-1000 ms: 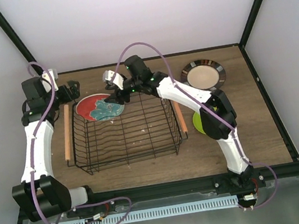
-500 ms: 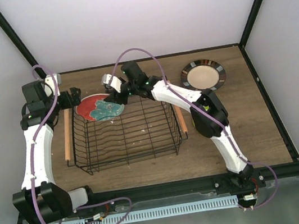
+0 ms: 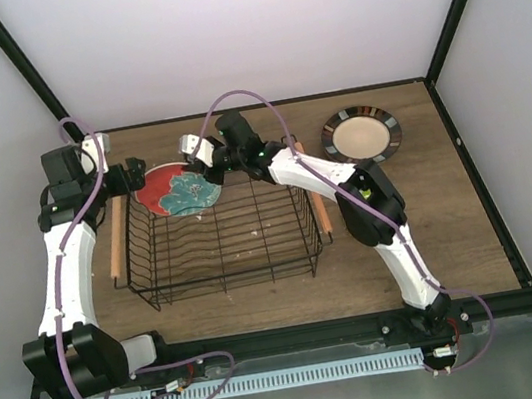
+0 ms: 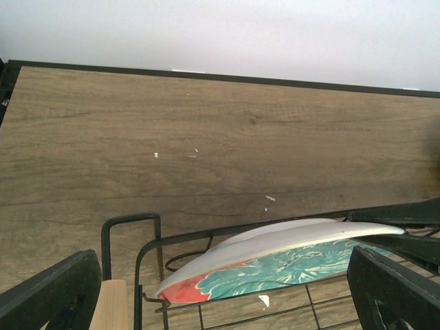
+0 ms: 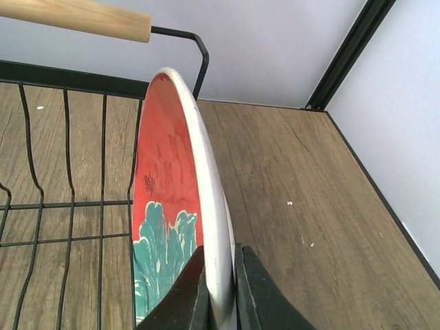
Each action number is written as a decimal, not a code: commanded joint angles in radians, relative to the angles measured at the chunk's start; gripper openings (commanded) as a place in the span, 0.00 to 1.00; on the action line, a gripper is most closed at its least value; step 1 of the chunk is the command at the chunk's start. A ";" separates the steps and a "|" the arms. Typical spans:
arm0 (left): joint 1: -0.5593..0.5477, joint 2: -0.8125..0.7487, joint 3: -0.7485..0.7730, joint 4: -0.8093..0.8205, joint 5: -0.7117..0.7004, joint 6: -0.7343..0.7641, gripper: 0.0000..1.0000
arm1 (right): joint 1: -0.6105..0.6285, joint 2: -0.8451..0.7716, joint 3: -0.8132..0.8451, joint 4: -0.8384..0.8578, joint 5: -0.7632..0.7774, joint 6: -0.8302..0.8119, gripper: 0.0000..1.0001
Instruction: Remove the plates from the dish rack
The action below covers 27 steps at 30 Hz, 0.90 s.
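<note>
A red plate with teal flowers [image 3: 176, 191] leans on edge at the back left corner of the black wire dish rack [image 3: 225, 257]. My right gripper [image 3: 204, 163] is shut on the plate's right rim. In the right wrist view the white rim of the plate [image 5: 172, 199] is pinched between both fingertips [image 5: 199, 292]. My left gripper [image 3: 136, 171] hangs open just left of the plate. Its wrist view shows the plate [image 4: 275, 265] lying between the widely spread fingers [image 4: 51, 292] without touching them. A beige plate with a brown rim [image 3: 361, 134] lies flat on the table at the back right.
The rack has a wooden handle on its left side [image 3: 114, 239] and another on its right [image 3: 320, 209]. The left handle's end [image 4: 110, 306] shows beside my left finger. My right arm reaches across the rack's back edge. Black frame posts stand at the table's back corners.
My right gripper has closed on the red plate's rim. The plate has tipped further up, and the rack has slid slightly left. The left gripper has edged closer to the plate.
</note>
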<state>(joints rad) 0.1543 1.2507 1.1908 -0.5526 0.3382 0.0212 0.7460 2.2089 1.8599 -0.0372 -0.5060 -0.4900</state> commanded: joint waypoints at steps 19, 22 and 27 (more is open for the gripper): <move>-0.003 0.016 -0.011 0.074 0.042 -0.065 1.00 | 0.018 -0.239 0.079 0.044 0.019 -0.014 0.01; -0.003 0.013 -0.014 0.077 0.042 -0.066 1.00 | 0.018 -0.270 0.077 0.036 0.023 -0.025 0.01; -0.004 0.010 -0.017 0.079 0.043 -0.071 1.00 | 0.018 -0.319 0.070 0.000 0.061 -0.060 0.01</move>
<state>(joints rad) 0.1558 1.2579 1.1866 -0.4835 0.3668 -0.0437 0.7582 2.0140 1.8393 -0.1581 -0.4397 -0.5495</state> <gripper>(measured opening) 0.998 0.077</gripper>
